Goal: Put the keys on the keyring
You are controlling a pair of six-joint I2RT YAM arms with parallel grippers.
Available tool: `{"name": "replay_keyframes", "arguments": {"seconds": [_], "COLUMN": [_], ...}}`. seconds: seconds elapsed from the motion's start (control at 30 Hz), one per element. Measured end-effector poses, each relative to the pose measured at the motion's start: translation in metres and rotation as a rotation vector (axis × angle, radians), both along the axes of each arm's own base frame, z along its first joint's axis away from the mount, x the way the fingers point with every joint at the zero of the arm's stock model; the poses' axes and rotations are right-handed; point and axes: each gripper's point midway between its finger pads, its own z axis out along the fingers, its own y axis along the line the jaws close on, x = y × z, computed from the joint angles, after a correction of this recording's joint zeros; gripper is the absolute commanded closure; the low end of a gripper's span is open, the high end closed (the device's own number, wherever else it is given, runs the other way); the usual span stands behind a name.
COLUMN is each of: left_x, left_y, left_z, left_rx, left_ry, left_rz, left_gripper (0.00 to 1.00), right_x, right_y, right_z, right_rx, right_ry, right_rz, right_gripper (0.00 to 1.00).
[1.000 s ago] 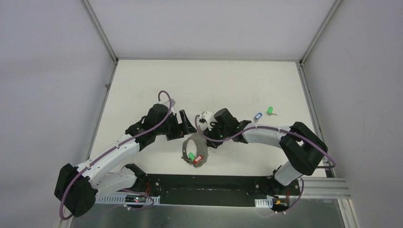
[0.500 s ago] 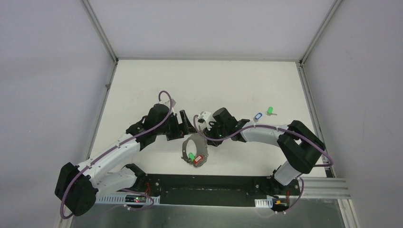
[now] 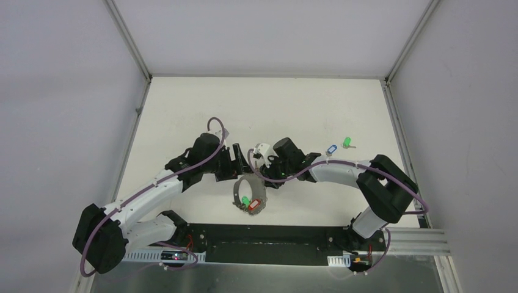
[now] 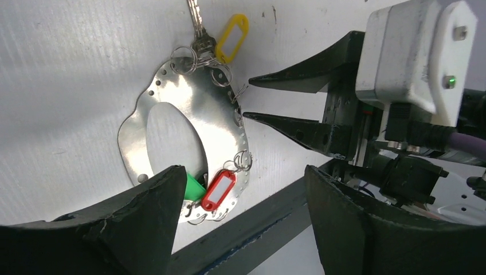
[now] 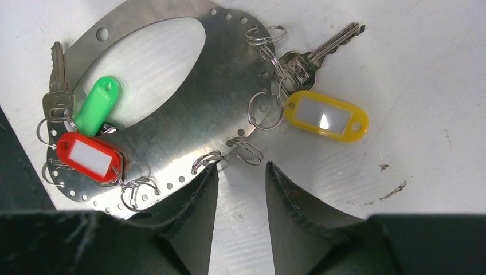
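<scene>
Keyring (image 5: 218, 109) lies flat on the table (image 5: 412, 57) with 3 tagged keys (image 5: 298, 64). Right gripper (image 5: 242, 169) at its rim, jaws partly apart, empty. Left gripper (image 4: 243, 172) wide apart, empty.

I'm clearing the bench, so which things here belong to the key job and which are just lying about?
Job: keyring; yellow-tagged key, red-tagged key and green-tagged key at it; loose blue-tagged key and loose green-tagged key further off.
Not the job: black base plate, aluminium rail, both fixtures.
</scene>
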Motion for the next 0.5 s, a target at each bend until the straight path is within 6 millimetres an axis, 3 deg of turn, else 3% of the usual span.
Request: {"name": "replay_keyframes", "arguments": {"seconds": [0.2, 0.37, 0.5], "left_x": [-0.004, 0.005, 0.013], "left_y": [-0.008, -0.027, -0.053], "left_z": [-0.017, -0.029, -0.038], "left_rx": [0.049, 0.089, 0.12], "left_ry": [0.05, 0.103, 0.116], "left_rz": [-0.1, -0.206, -0.299], "left_gripper": [0.43, 0.49, 0.51], "right_x": [0.003, 0.022, 0.035], "right_y": [-0.001, -0.01, -0.025], "right_z": [0.008, 0.038, 0.064], "right_rx": [0.022, 0.131, 0.241], "right_ry": [0.009, 0.05, 0.08], "right_rz": [-0.024, -0.136, -0.246], "right_gripper": [0.6, 0.59, 0.59]}}
